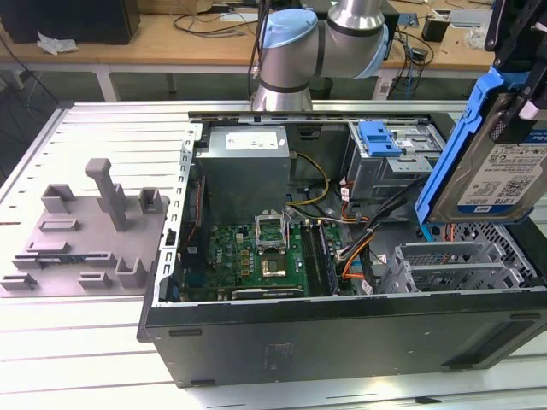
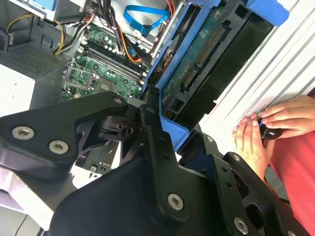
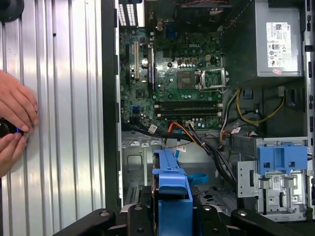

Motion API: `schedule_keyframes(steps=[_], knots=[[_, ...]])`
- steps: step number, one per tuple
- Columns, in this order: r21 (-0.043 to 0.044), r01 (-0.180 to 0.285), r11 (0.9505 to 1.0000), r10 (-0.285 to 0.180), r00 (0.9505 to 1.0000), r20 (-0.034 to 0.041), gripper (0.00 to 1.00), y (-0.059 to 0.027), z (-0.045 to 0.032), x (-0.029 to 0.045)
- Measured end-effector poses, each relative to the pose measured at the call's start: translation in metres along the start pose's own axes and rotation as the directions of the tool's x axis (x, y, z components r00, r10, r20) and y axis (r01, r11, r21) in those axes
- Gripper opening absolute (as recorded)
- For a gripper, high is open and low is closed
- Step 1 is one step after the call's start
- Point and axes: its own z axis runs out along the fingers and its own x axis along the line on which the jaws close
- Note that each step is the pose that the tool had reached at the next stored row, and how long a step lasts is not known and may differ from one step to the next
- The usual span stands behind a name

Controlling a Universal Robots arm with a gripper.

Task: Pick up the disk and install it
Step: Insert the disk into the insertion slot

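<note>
The disk (image 1: 500,175) is a silver hard drive with a white-and-blue label in a blue carrier frame. It hangs tilted above the exterior view's right end of the open computer case (image 1: 342,329). My gripper (image 1: 515,81) is shut on its upper end. In the second wrist view the black fingers (image 2: 153,129) clamp the blue frame, and the disk (image 2: 197,64) shows its green circuit-board side. In the first wrist view the carrier's blue edge (image 3: 172,189) sits between the gripper (image 3: 172,219) jaws, above the case floor. The metal drive cage (image 1: 395,171) lies below, towards the exterior view's left of the disk.
A blue plastic bracket (image 1: 380,137) (image 3: 281,160) tops the drive cage. Motherboard (image 1: 256,256), power supply (image 1: 244,158) and cables (image 3: 197,135) fill the case. A grey fixture (image 1: 85,231) stands on the slatted table. A person's hands (image 3: 15,113) (image 2: 266,123) rest beside the case.
</note>
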Motion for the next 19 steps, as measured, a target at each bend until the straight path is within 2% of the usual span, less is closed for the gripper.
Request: schedule_keyframes(steps=[19], knots=[[-0.0002, 0.007, 1.0000, -0.007, 1.0000, -0.0002, 0.37, 0.0000, 0.0098, -0.0001]])
